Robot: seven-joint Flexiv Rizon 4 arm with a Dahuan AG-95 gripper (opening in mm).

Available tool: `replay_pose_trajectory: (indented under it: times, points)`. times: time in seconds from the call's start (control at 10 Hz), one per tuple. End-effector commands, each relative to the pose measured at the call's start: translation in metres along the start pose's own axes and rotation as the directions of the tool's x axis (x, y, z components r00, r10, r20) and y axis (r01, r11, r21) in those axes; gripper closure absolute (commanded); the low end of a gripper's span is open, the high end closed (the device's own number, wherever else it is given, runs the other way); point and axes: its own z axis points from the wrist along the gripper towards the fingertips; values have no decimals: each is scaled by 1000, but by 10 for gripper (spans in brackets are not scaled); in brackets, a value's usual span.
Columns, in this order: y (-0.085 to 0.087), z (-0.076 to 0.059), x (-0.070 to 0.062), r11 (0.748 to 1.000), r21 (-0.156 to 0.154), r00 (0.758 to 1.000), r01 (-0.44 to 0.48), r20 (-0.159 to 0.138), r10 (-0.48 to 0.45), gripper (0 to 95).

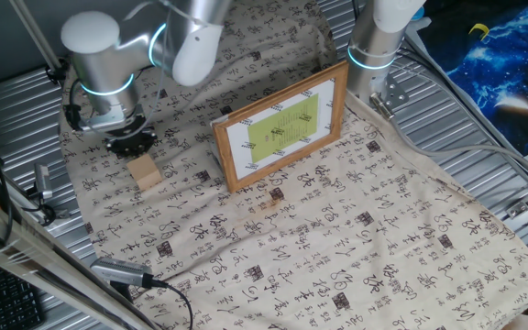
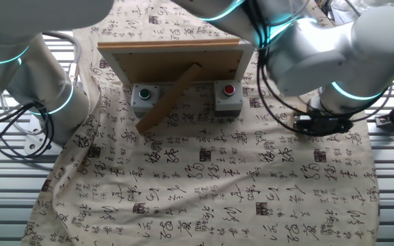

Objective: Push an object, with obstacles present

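In one fixed view the gripper (image 1: 132, 143) shows only its dark end, so its fingers cannot be made out. In the other fixed view the picture frame (image 2: 172, 61) shows just its back, and the arm hides the cube.

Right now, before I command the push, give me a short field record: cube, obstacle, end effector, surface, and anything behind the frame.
cube: small tan wooden cube, on the cloth, left of the frame
obstacle: wooden picture frame, standing propped on its rear strut
end effector: directly behind the cube; contact and finger state cannot be told
surface: beige cloth printed with dark characters
behind frame: two grey button boxes, one with a green button, one with a red button
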Motion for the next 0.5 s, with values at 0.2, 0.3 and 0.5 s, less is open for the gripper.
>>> replay_pose_trajectory:
  times: [0.2,0.3,0.5]
  points:
    - [3,1,-8,1000,-2,1000,-15,-1,15,950]
    - [6,3,-15,1000,-1,1000,-23,-3,23,950]
    - [9,2,-24,999,3,999,-39,-10,39,950]
